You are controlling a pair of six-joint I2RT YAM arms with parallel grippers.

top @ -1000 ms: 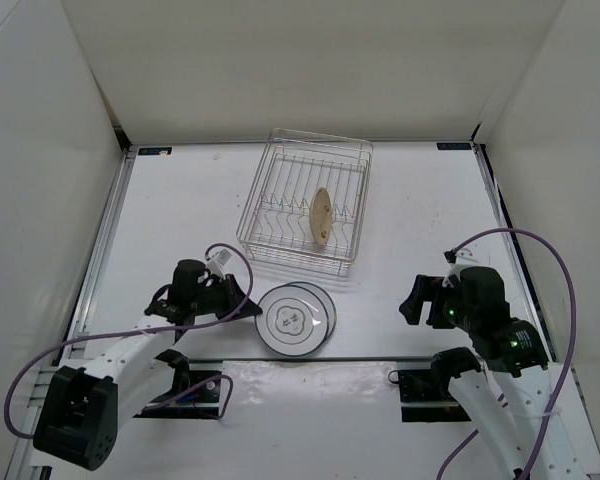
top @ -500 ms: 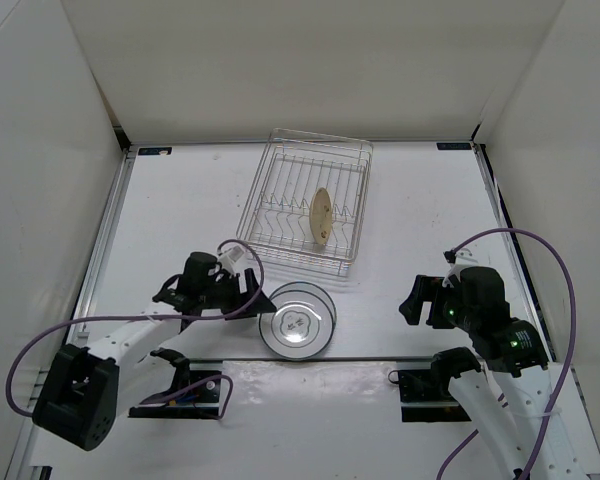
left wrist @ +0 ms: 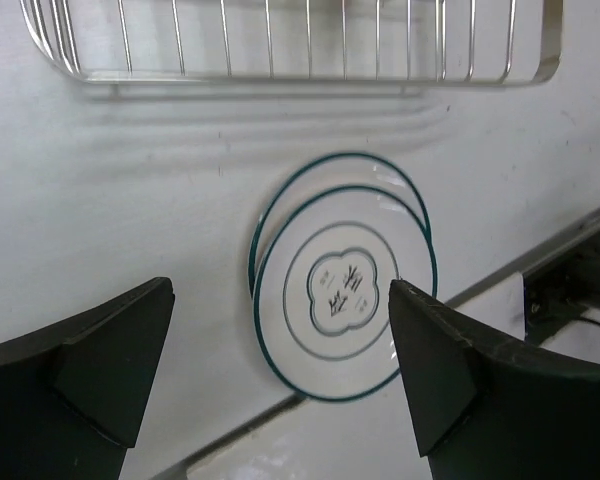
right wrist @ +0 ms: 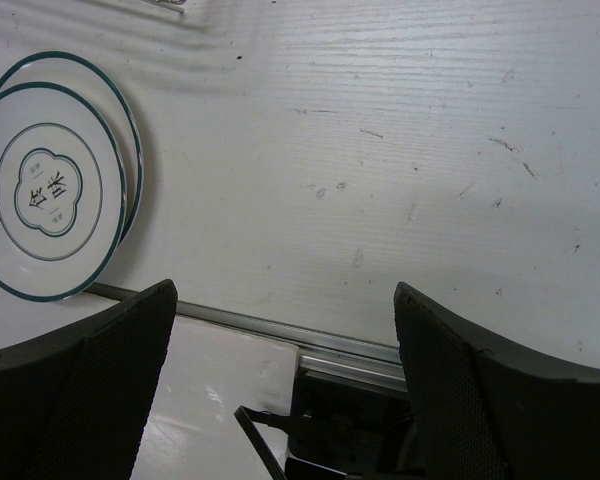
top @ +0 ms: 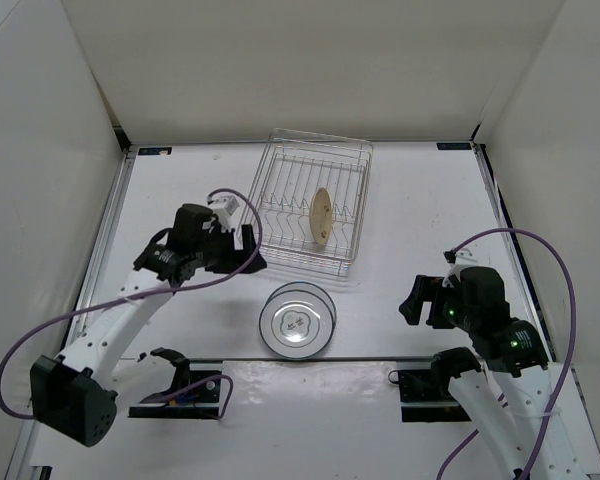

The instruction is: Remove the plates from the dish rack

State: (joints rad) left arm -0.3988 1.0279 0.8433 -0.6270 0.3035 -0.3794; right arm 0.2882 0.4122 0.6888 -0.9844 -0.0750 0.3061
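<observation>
Looking from above: tan plate [top: 322, 215] on edge in the dish rack [top: 280, 170], seemingly between dividers; two ringed plates [top: 298, 320] stacked on the table [top: 420, 200]. Two out, one to go.
Left wrist: left gripper [left wrist: 280, 287] wide apart, empty, facing the stack.
Right wrist: right gripper [right wrist: 285, 287] spread, empty.

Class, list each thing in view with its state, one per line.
dish rack: holds one plate.
tan plate: standing on edge between the dividers.
upper ringed plate: flat, offset on the lower one.
lower ringed plate: flat on the table.
left pincer: open, empty.
right pincer: open, empty.
</observation>
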